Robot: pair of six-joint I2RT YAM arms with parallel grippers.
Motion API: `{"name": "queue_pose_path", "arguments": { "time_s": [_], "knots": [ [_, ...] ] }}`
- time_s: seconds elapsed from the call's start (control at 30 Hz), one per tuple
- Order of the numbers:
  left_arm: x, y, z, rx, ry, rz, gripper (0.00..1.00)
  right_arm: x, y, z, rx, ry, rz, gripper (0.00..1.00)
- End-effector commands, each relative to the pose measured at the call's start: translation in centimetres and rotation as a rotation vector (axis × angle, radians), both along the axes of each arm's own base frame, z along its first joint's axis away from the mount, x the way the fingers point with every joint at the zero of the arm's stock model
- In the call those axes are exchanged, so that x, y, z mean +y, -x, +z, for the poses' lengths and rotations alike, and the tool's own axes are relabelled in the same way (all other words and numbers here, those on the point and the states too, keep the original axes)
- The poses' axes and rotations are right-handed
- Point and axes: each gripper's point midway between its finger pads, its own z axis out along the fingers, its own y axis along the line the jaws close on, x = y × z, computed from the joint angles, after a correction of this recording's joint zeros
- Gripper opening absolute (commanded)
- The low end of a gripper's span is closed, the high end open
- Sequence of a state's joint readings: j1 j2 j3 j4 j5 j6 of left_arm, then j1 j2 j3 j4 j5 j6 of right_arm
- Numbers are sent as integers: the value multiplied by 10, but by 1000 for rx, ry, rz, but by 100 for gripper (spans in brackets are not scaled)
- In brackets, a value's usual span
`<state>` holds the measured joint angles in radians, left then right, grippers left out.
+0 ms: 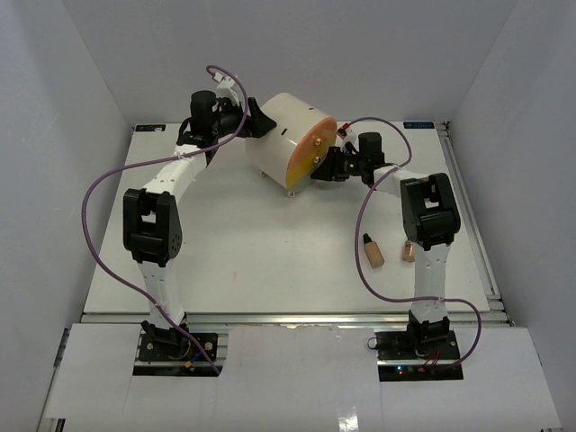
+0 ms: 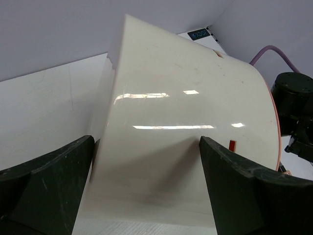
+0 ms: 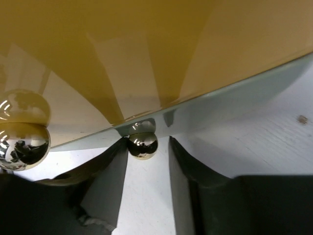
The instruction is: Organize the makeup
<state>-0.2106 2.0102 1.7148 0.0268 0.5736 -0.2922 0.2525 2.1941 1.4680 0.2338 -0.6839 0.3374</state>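
Tan bottle [image 1: 373, 251] lies well apart from both parted jaws at the cream box [image 1: 286, 135].

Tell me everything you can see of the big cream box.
The box is a glossy cream drum, plastic by its look, at the far middle of the table. Its orange-yellow front, with shiny gold knobs, faces the right arm. The open left tool is at its back; the right tool flanks one small knob.
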Motion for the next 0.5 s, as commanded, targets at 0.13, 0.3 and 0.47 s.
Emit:
{"name": "queue_pose_path", "arguments": {
  "time_s": [0.13, 0.3, 0.47],
  "knots": [
    [-12, 27, -18, 103, -18, -33, 98, 7, -10, 9, -24, -35, -10, 29],
    [-10, 26, -15, 104, -16, -11, 98, -15, 13, 2, 11, -18, 0, 23],
    [-5, 23, -18, 117, -20, 20, 98, -50, 40, -1, 28, 16, -13, 22]
  ]
}}
